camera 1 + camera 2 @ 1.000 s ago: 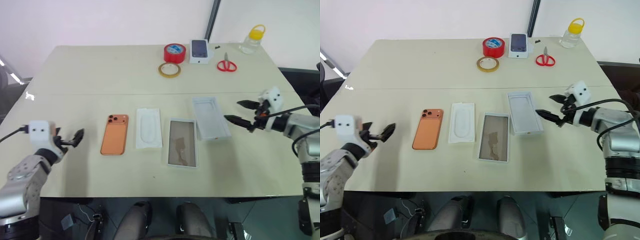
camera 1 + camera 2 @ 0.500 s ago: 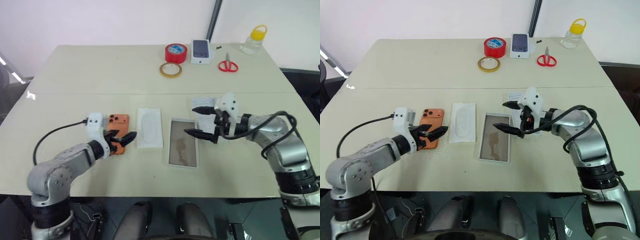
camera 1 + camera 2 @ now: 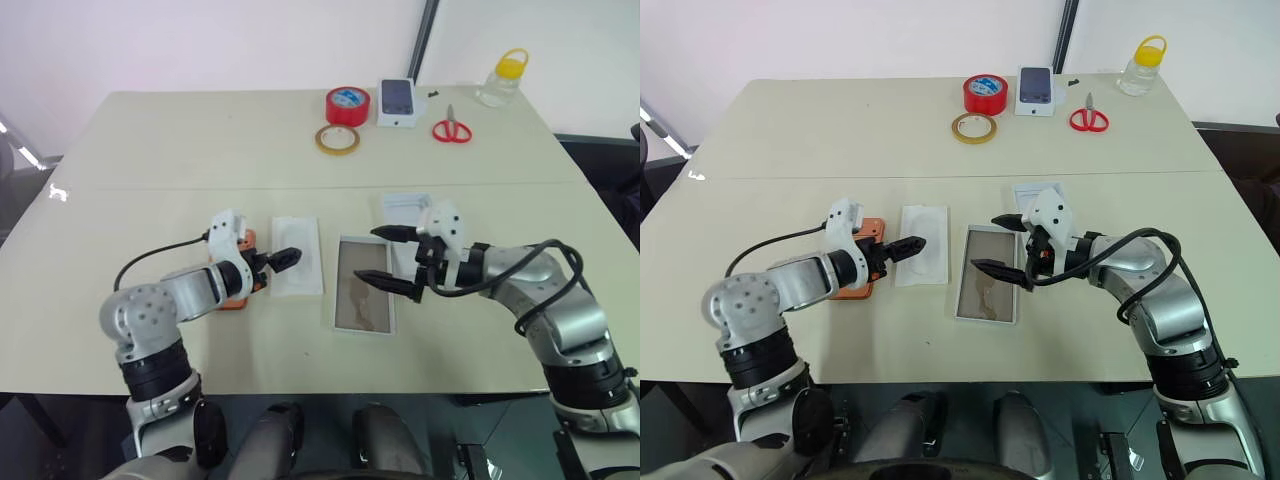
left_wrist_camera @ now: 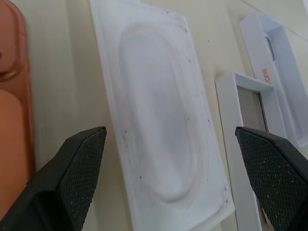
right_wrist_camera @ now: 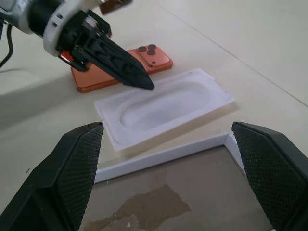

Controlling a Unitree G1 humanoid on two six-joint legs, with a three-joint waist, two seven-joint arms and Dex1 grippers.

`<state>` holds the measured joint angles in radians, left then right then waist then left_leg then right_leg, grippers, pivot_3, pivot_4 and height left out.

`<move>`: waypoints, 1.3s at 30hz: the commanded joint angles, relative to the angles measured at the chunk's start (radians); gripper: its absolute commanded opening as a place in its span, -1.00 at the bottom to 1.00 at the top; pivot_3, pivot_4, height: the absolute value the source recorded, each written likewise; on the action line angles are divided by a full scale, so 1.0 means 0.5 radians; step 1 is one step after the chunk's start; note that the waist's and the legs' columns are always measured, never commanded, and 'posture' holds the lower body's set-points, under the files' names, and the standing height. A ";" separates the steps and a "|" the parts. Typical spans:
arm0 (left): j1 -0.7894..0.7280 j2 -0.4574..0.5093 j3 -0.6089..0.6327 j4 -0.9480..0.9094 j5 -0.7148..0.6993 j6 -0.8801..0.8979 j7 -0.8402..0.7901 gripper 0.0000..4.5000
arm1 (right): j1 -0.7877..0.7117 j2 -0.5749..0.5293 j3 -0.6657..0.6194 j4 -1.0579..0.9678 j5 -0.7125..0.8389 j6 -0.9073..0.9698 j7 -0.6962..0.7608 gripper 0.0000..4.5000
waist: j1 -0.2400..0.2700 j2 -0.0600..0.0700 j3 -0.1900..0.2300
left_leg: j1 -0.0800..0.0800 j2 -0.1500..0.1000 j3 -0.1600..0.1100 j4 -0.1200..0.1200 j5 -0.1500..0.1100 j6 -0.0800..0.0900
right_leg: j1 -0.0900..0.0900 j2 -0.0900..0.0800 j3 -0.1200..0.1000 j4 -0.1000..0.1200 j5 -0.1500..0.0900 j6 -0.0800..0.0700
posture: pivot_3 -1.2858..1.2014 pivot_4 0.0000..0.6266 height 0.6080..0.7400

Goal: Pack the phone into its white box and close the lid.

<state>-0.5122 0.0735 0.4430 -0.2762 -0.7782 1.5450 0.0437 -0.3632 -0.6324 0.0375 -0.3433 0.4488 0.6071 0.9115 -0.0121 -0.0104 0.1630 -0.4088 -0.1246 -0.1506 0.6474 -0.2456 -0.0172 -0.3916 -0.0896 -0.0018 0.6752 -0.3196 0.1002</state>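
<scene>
The copper-orange phone point(image 3: 853, 287) lies back up on the table, partly under my left gripper point(image 3: 285, 258). That gripper is open, its fingertips reaching over the left edge of a flat white insert point(image 4: 159, 110). To the right of the insert lies the white box point(image 3: 365, 297) with its brownish floor showing. My right gripper point(image 3: 368, 255) hovers open over the box's far end, pointing toward the left gripper. The lid point(image 3: 402, 207) lies hollow side up behind it, mostly hidden by the right hand. The right wrist view shows the phone point(image 5: 159, 60), the insert and the box rim point(image 5: 159, 154).
At the far edge of the table stand a red tape roll point(image 3: 347, 104), a tan tape ring point(image 3: 338, 139), a small white box picturing a dark phone point(image 3: 397, 100), red scissors point(image 3: 452, 128) and a yellow-capped bottle point(image 3: 503, 80). The table's front edge runs close behind both arms.
Both arms have swung inward. The left gripper went from left of the phone to over it and the insert. The right gripper crossed the lid to above the white box.
</scene>
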 commanded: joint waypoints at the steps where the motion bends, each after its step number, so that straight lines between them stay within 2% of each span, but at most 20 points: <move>1: -0.055 -0.023 -0.005 0.072 0.075 0.003 0.016 1.00 | -0.004 0.020 0.018 -0.095 0.039 0.005 -0.019 0.98 | 0.004 0.000 0.000 | 0.000 0.000 0.000 0.000 0.000 0.000 | 0.000 0.000 0.000 0.000 0.000 0.000 | 0.03 -0.52 1.00; 3: -0.069 -0.038 0.006 0.105 0.098 0.015 0.017 1.00 | 0.000 0.020 0.024 -0.112 0.045 0.010 -0.027 0.98 | 0.005 0.000 -0.001 | 0.001 0.000 0.001 0.000 0.000 0.000 | 0.000 0.000 0.001 0.000 0.000 0.000 | 0.03 -0.52 1.00; 6: -0.080 -0.081 0.046 0.128 0.114 0.011 0.010 0.64 | 0.003 0.012 0.030 -0.131 0.055 0.020 -0.036 1.00 | 0.006 0.000 -0.001 | 0.001 0.000 0.001 0.000 0.000 0.000 | 0.000 0.000 0.001 0.000 0.000 0.000 | 0.03 -0.52 1.00; 13: -0.082 -0.109 0.085 0.143 0.153 -0.019 -0.028 -0.98 | 0.029 -0.108 0.109 -0.225 0.012 0.078 0.019 1.00 | 0.006 -0.001 0.000 | 0.000 0.000 0.002 0.000 0.000 0.000 | -0.001 0.000 0.002 0.000 0.000 0.000 | 0.03 -0.52 1.00; 19: -0.096 -0.088 0.118 0.174 0.183 -0.045 -0.060 -0.98 | 0.155 -0.371 0.341 -0.400 -0.120 0.085 0.141 1.00 | 0.005 -0.002 0.000 | 0.000 0.000 0.003 0.000 0.000 0.000 | -0.001 0.000 0.002 0.000 0.000 0.001 | 0.03 -0.52 1.00; 25: -0.171 -0.029 0.333 0.204 0.161 -0.067 -0.077 -0.98 | 0.171 -0.378 0.593 -0.326 -0.359 0.014 0.109 1.00 | 0.001 -0.005 0.002 | 0.000 0.001 0.003 0.000 0.000 0.000 | -0.002 0.000 0.002 0.001 0.000 0.001 | 0.03 -0.52 1.00; 28: -0.217 0.031 0.423 0.193 0.159 -0.064 -0.077 -1.00 | 0.167 -0.374 0.663 -0.300 -0.407 -0.032 0.157 0.60 | 0.005 -0.007 0.003 | 0.000 0.001 0.003 0.000 0.000 -0.001 | -0.003 0.001 0.002 0.001 0.000 0.001 | 0.03 -0.52 1.00; 35: -0.317 0.075 0.556 0.195 0.144 -0.050 -0.069 -1.00 | 0.044 -0.255 0.783 -0.189 -0.570 -0.158 0.154 -0.99 | 0.005 -0.010 0.004 | 0.000 0.001 0.003 0.000 0.000 -0.001 | -0.003 0.001 0.002 0.001 0.000 0.001 | 0.03 -0.52 1.00; 39: -0.343 0.092 0.573 0.195 0.153 -0.043 -0.077 -1.00 | -0.116 -0.109 0.840 -0.048 -0.673 -0.251 0.127 -0.99 | -0.002 -0.010 0.004 | 0.000 0.001 0.003 0.000 0.000 -0.001 | -0.003 0.001 0.002 0.002 0.000 0.001 | 0.03 -0.52 1.00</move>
<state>-0.6674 0.1095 0.7225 -0.1583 -0.6879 1.5226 0.0147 -0.3873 -0.7111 0.4516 -0.3753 0.1339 0.5195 0.9834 -0.0130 -0.0156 0.1649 -0.4089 -0.1240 -0.1489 0.6476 -0.2458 -0.0178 -0.3933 -0.0890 -0.0003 0.6764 -0.3194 0.1009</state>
